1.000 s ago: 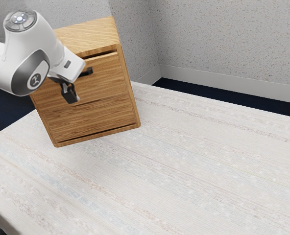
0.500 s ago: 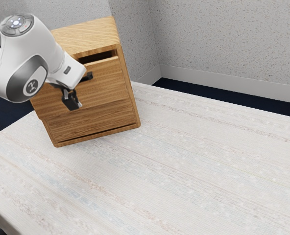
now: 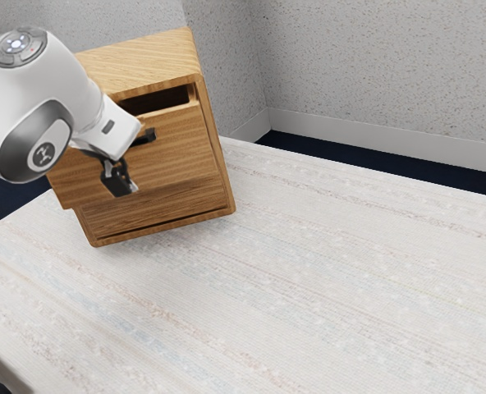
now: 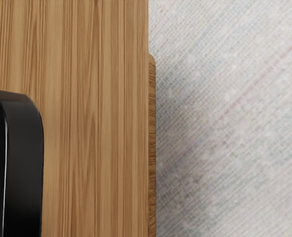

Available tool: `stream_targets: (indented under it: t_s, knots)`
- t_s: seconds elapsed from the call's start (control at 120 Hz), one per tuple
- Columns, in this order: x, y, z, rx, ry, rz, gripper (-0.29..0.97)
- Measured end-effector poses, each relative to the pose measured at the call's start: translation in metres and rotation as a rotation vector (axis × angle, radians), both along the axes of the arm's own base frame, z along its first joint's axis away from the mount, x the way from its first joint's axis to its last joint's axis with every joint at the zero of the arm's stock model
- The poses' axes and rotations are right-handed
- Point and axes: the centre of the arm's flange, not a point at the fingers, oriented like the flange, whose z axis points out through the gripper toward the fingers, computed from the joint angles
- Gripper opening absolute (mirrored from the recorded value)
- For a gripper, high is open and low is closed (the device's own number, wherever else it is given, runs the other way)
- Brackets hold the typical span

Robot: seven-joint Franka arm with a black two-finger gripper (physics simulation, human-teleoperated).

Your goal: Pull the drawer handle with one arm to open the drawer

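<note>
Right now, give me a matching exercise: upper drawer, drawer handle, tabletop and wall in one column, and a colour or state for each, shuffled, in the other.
1. upper drawer
2. drawer handle
3. tabletop
4. wall

A. grey, speckled
B. partly pulled out
C. whitish, streaked
D. black

Pairs: 1-B, 2-D, 3-C, 4-A.

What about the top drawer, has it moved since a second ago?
Yes. The top drawer has slid further out of the cabinet, toward the exterior view's lower left; the dark gap under the cabinet's top is wider.
</note>
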Motion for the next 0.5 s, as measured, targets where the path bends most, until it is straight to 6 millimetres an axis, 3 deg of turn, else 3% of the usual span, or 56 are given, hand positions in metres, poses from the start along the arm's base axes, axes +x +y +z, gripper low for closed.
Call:
stream_targets:
  t_s: [0.5]
  knots:
    - [-0.026,-0.025,-0.002,-0.028,0.014,-0.045,0.68]
